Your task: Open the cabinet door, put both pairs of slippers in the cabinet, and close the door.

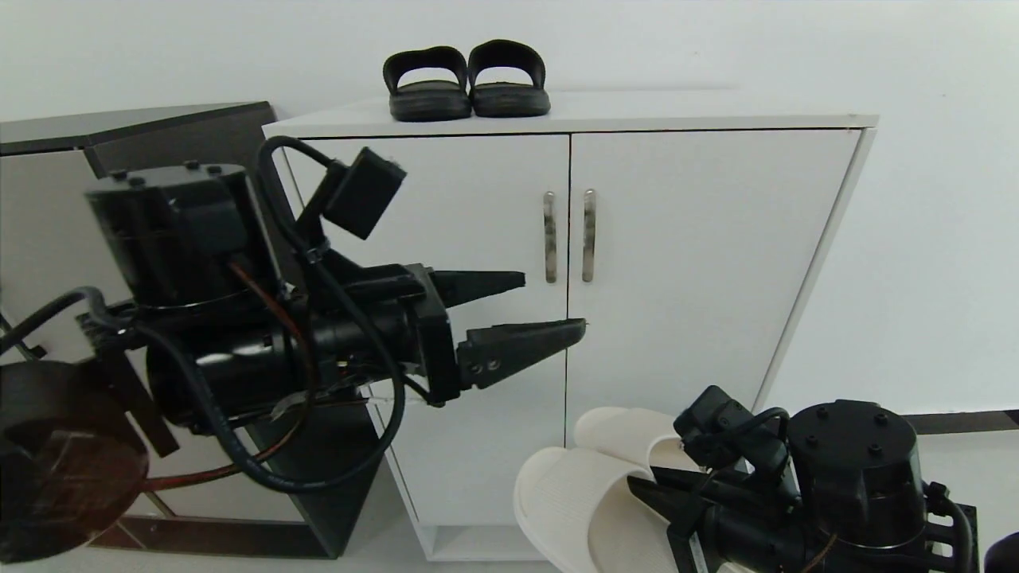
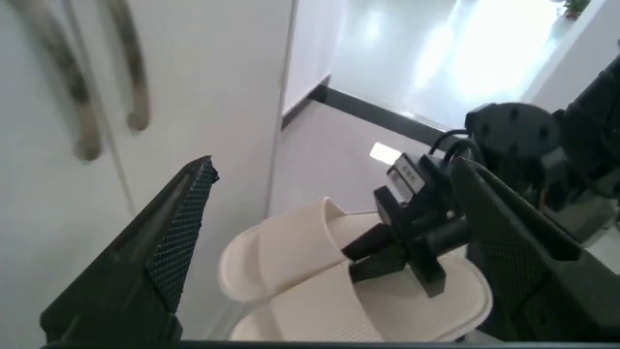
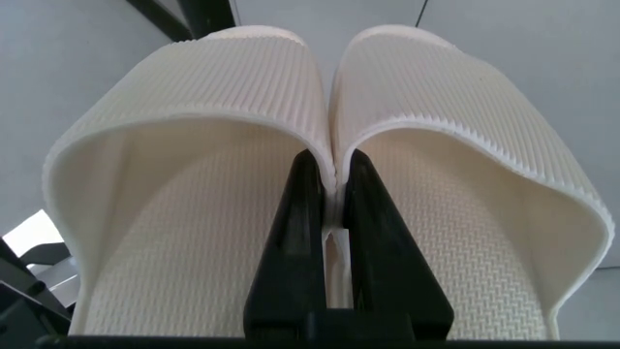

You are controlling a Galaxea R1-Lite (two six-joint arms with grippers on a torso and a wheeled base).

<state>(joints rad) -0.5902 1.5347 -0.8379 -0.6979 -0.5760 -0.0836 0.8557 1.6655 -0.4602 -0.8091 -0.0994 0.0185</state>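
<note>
A white two-door cabinet [image 1: 685, 263] stands with both doors shut; its two metal handles [image 1: 549, 237] meet at the middle seam. A pair of black slippers [image 1: 466, 81] rests on its top. My left gripper [image 1: 553, 302] is open, held level just below and left of the handles [image 2: 82, 97]. Low at the right, my right gripper [image 3: 331, 189] is shut on the pair of white slippers [image 1: 581, 485], pinching their two inner straps together [image 3: 334, 145]. The white slippers [image 2: 320, 271] hang in front of the cabinet's lower right door.
A dark-framed cabinet with pale doors stands to the left of the white one. A white wall [image 1: 939, 239] is behind, with a dark skirting strip [image 1: 963, 420] at floor level on the right.
</note>
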